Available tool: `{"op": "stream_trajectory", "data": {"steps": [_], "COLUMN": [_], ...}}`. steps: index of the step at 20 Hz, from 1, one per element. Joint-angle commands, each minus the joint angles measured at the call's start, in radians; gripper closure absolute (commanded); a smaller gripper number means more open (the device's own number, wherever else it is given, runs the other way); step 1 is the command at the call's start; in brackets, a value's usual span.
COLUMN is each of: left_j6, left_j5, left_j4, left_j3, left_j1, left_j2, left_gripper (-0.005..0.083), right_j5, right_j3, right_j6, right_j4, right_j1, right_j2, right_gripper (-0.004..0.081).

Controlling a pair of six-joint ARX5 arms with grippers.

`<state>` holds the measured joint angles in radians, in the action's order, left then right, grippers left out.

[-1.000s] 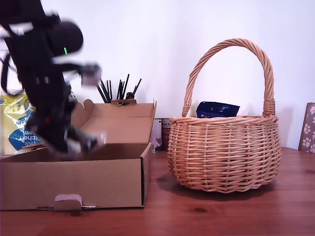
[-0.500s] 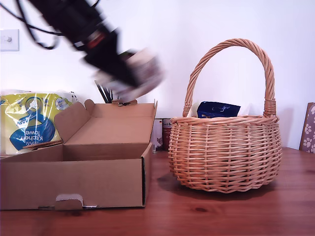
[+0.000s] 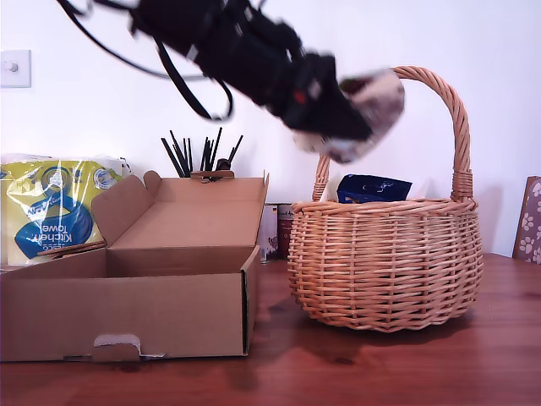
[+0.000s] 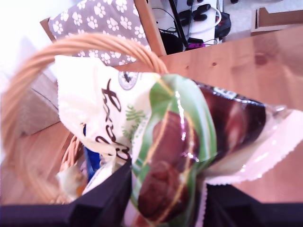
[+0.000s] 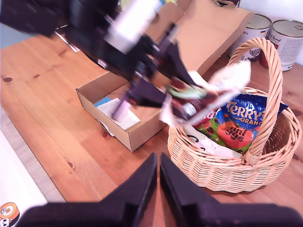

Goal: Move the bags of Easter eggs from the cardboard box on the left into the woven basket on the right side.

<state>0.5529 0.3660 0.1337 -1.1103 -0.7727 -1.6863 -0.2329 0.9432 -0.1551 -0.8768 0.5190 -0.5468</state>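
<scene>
Fingers (image 4: 109, 198) of my first gripper (image 4: 165, 198) squeeze a crinkly egg bag (image 4: 165, 146), white with black writing and a green and brown end, and the bag sticks out past the tips. In the exterior view we hold that bag up in the air, just beside the arched handle of the woven basket (image 3: 385, 262) and above its rim.

Inside the basket we see a dark blue bag (image 5: 246, 116), an orange and green bag (image 5: 227, 132) and a whitish bag (image 5: 206, 142). The cardboard box (image 3: 127, 317) sits open at the exterior view's left, with a white paper (image 5: 120, 111) and a bit of blue inside.

My second gripper (image 5: 158, 182) hangs well above the table (image 3: 380, 364) with its 2 fingers pressed together and nothing between them.

Half a second ago our first arm was over the box; now it is by the basket handle.
</scene>
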Motion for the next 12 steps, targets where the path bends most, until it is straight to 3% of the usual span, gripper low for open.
{"op": "stream_trajectory", "data": {"steps": [1, 12], "left_j6": [-0.004, -0.021], "left_j5": [0.003, -0.04], "left_j4": [0.07, 0.099], "left_j3": [0.006, -0.063], "left_j1": [-0.002, -0.002], "left_j2": [-0.027, -0.16], "left_gripper": [0.0505, 0.0505], "right_j5": [-0.004, -0.004], "right_j3": [-0.012, -0.012], "right_j6": [-0.002, -0.002], "right_j4": [0.004, 0.006], "right_j1": [0.003, 0.003], "right_j2": [0.009, 0.009], "right_gripper": [0.0782, 0.0782]}}
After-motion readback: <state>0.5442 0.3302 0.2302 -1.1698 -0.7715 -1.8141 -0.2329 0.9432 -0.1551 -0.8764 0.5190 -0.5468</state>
